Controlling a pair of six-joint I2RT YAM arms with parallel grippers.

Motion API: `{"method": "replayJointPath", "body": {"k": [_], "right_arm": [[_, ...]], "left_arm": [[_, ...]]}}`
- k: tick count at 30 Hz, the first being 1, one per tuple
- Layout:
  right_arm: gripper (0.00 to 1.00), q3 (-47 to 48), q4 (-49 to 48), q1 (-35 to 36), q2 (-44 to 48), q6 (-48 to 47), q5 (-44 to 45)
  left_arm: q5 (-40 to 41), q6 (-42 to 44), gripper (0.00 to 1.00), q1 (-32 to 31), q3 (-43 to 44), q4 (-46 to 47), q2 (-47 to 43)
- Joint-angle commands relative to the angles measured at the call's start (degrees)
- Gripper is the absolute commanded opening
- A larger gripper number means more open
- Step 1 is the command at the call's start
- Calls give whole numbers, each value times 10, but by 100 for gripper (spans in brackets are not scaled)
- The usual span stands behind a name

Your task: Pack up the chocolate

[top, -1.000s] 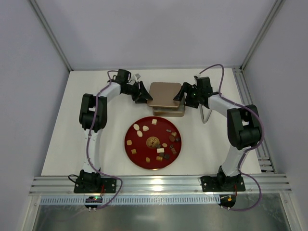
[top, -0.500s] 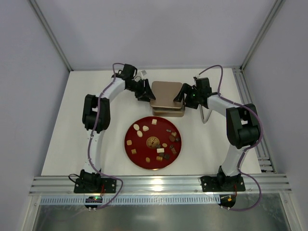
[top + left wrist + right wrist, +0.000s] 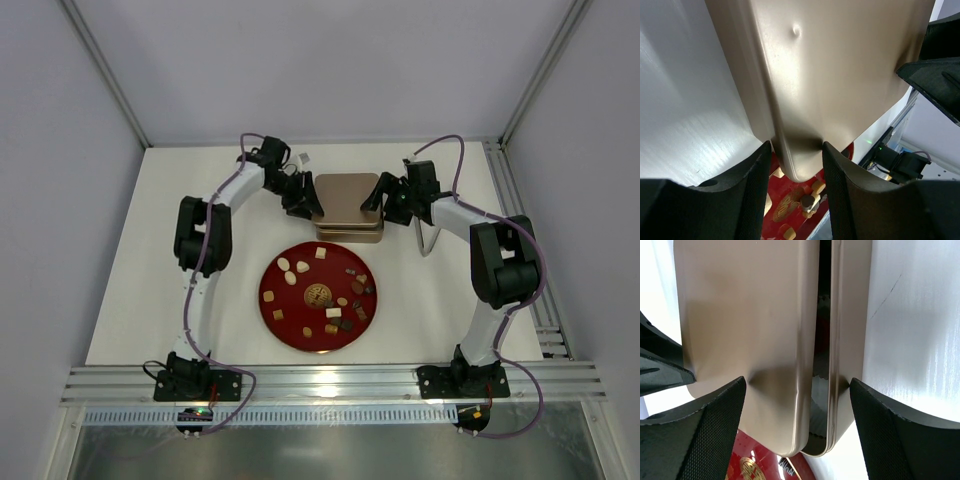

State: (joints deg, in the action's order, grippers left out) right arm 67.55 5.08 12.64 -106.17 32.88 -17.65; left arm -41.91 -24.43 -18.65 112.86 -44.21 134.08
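Chocolate (image 3: 301,267) on red plate (image 3: 290,338); left claw (image 3: 796,147) perhaps around tin lid (image 3: 345,197), right claw (image 3: 797,382) wide.

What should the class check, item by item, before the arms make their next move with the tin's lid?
1. Left claw closed on the lid corner: ok.
2. Right claw around the lid alone: not ok, its fingers straddle lid and base.
3. Lid clear of the base: not ok, it lies offset over it.
4. Chocolate waiting on the red plate: ok.
5. Base ready inside: cannot tell, it is covered.
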Motion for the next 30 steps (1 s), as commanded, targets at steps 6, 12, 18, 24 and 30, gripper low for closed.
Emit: {"method": "replayJointPath", "body": {"k": [6,12,18,24,30], "right_arm": [[83,-2,-36,4,-1,14,3],[83,-5,-38,3,2,17,3],[81,-9,-39,4,1,19,4],[81,-8,-38,5,3,19,2],[79,-8,-37,4,3,20,-1]], "left_arm": [[47,39,45,-24,11,-47,-12],[53,43,45,-32,12,-52,-19],[73,55,45,-40,35,-77,-13],[90,75,48,-50,79,-119,0],[113,92,49,-62,126,-156,14]]}}
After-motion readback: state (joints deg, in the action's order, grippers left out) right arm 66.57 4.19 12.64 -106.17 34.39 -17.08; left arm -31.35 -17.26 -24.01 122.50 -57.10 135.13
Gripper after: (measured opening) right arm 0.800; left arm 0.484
